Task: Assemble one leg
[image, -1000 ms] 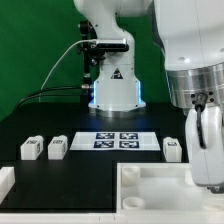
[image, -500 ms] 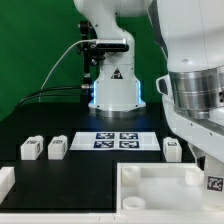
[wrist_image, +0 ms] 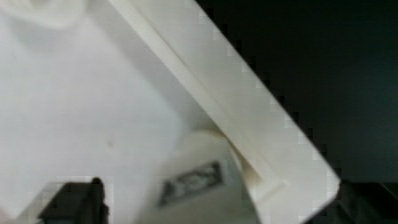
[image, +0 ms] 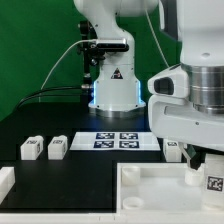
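A leg (image: 213, 183), a small white block with a black-and-white tag, stands at the white tray's (image: 150, 186) corner on the exterior view's right. In the wrist view its tag (wrist_image: 192, 184) lies beside the tray's rim (wrist_image: 214, 90). My gripper (image: 203, 168) hangs low right over this leg. In the wrist view the gripper (wrist_image: 199, 208) shows one dark finger (wrist_image: 71, 202), set well apart from the leg; the other finger is lost against the dark table. The jaws stand wide and do not touch the leg. Three more legs (image: 31, 149) (image: 57, 147) (image: 172, 150) lie on the black table.
The marker board (image: 118, 140) lies behind the tray. The robot's base (image: 112, 85) stands behind it, with cables running to the exterior view's left. A white part's corner (image: 5, 180) shows at the left edge.
The arm's wrist has risen a little and turned over the tray's right corner. The tagged leg came into view there half a second ago and has stayed in place since.
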Available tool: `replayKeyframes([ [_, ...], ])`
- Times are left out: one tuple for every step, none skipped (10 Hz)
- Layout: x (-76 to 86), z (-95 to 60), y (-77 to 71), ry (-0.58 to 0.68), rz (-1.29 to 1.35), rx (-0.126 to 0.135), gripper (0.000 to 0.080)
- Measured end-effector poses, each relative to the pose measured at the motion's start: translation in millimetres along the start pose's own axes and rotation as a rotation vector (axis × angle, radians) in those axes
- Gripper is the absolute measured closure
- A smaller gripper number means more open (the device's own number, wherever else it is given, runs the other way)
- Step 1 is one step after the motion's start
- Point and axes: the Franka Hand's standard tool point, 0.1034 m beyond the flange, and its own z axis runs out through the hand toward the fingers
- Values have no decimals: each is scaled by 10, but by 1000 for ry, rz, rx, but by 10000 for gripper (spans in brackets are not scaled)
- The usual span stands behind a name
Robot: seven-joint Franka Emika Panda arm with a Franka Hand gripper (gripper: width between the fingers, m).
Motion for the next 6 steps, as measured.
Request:
replayKeyframes([
  [-2,6,1,-1,1,-1,163],
  [-2,6,2,-1,2,-1,344],
  [-4,7,-1,-1,19,0,344],
  [-10,8,-8,-3,167,3,506],
  [-10,8,-9,-5,255,4,506],
  [-5,6,-5,-7,371,6,505],
])
